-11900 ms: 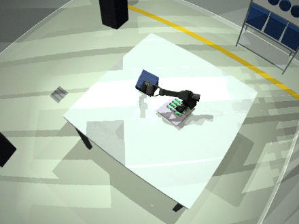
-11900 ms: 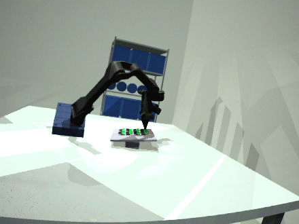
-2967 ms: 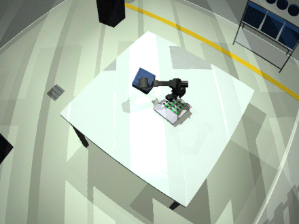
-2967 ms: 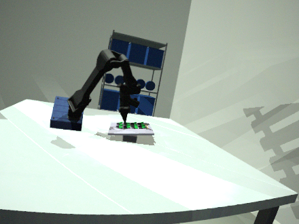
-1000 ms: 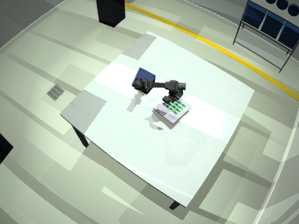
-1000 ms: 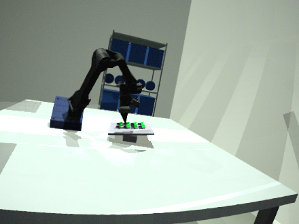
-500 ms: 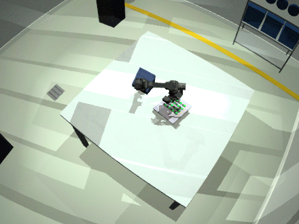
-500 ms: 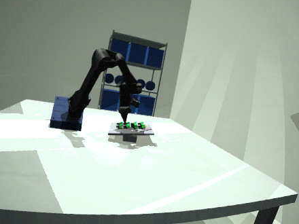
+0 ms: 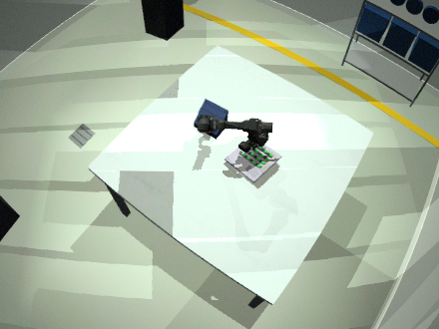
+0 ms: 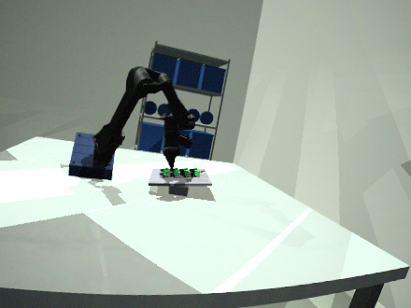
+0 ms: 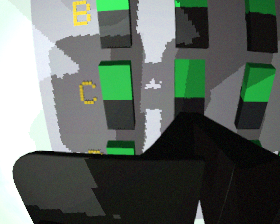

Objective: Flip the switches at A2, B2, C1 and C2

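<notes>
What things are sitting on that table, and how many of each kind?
Robot arm: 1
Blue base block: 1
Switch panel: 1
Total: 3
</notes>
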You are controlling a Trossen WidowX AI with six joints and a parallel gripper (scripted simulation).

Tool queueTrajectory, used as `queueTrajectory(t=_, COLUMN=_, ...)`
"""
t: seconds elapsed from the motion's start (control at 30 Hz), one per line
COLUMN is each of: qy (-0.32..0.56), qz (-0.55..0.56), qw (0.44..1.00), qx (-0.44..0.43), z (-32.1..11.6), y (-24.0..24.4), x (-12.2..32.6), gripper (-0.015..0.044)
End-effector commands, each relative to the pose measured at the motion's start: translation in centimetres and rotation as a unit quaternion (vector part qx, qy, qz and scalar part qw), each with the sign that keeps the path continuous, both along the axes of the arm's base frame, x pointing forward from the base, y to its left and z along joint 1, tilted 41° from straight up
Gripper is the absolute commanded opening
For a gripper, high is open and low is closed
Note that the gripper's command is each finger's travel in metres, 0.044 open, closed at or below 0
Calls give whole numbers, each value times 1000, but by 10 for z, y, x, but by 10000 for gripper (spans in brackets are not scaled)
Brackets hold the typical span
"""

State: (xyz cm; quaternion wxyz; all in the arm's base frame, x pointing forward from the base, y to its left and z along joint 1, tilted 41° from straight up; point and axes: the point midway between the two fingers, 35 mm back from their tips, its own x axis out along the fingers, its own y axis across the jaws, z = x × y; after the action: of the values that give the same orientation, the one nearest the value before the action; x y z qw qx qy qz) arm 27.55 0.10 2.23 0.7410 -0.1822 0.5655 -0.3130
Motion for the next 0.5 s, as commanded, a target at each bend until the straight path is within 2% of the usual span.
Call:
queueTrajectory(t=0.0, qy=1, qz=1, qw=1000, qx=-3, z=0, y=-1, x=0, gripper=0)
queueTrajectory(t=0.47, qy=1, qz=1, qw=1000, qx=-3, z=-2, y=-3, x=0, gripper=0)
